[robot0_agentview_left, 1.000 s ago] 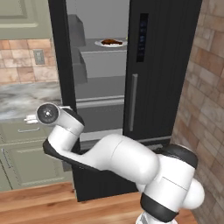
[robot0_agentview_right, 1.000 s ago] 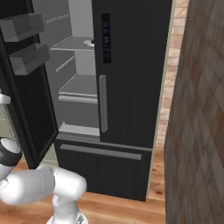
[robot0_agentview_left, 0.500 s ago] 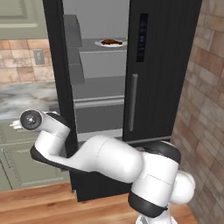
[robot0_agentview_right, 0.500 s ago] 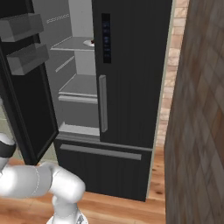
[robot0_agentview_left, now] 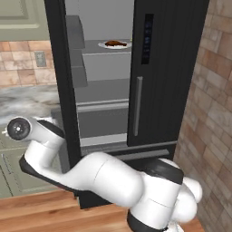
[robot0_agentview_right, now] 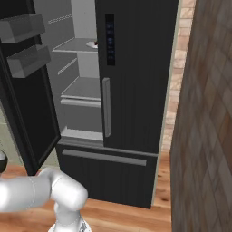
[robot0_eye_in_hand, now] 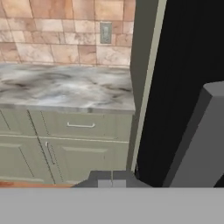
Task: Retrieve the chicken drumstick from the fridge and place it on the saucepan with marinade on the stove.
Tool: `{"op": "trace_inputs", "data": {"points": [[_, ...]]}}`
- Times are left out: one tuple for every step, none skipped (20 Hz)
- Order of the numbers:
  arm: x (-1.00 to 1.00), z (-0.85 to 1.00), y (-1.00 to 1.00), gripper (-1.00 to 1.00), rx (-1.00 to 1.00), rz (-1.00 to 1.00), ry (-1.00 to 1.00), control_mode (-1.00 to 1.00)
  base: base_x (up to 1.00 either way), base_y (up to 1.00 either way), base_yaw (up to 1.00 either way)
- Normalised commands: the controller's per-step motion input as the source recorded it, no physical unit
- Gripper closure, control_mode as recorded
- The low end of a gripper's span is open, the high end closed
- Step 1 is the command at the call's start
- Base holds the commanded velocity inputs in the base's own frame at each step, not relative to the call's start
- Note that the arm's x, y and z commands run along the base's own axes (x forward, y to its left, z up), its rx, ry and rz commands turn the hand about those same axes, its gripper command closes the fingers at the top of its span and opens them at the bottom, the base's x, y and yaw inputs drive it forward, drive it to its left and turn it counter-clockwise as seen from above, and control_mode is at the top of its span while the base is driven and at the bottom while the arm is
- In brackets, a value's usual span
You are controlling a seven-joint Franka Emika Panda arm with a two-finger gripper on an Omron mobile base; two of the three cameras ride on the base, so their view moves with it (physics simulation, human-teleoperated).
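Drumstick: chicken drumstick [robot0_agentview_left: 116,43], a reddish-brown lump on a white plate [robot0_agentview_left: 124,45], sits on the upper shelf inside the fridge [robot0_agentview_left: 167,90].
Fridge: tall and black, left door swung open, right door shut with a grey upright handle [robot0_agentview_left: 138,106] and a dark control strip [robot0_agentview_left: 147,38] near its top (the grey shelves show in both base views).
Door bins: two grey bins [robot0_agentview_right: 27,45] hang on the inside of the open door, one above the other.
Lower drawer: black front with a long grey bar handle [robot0_agentview_right: 104,157], closed.
Gripper: gripper [robot0_eye_in_hand: 112,180] has its two dark tips pressed together with nothing between them; it faces the counter beside the fridge, well away from the drumstick.
Counter: grey marbled top [robot0_eye_in_hand: 65,89] over pale green cabinets [robot0_eye_in_hand: 65,144] with slim metal pulls.
Wall: tan tile behind the counter, with a light switch plate [robot0_eye_in_hand: 105,33].
Room: wood plank floor [robot0_agentview_right: 127,213]; a brick wall [robot0_agentview_right: 204,113] stands right of the fridge.
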Motion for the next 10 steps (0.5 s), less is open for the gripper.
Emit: {"op": "trace_inputs", "data": {"points": [[-0.91,0.0,-0.71,1.0,0.03,0.0,-0.23,-1.0,0.0,0.0,0.0],[-0.81,0.0,-0.67,1.0,0.05,0.0,-0.21,-1.0,0.0,0.0,0.0],[-0.76,0.04,-0.76,1.0,0.06,0.0,-0.21,-1.0,0.0,0.0,0.0],[-0.54,0.09,-0.83,1.0,0.05,0.0,-0.2,-1.0,0.0,0.0,0.0],[-0.26,0.11,-0.9,1.0,0.04,0.0,-0.16,-1.0,0.0,0.0,0.0],[-0.09,0.11,-0.91,1.0,0.03,0.0,-0.14,-1.0,0.0,0.0,0.0],[-0.02,0.09,-0.96,1.0,0.03,0.0,-0.14,-1.0,0.0,0.0,0.0],[0.0,0.02,-1.0,1.0,0.01,0.0,-0.12,-1.0,0.0,0.0,0.0],[0.0,0.08,-1.0,1.0,0.0,0.0,-0.1,-1.0,0.0,0.0,0.0],[0.0,0.1,-1.0,1.0,0.01,0.0,-0.1,-1.0,0.0,0.0,0.0]]}}
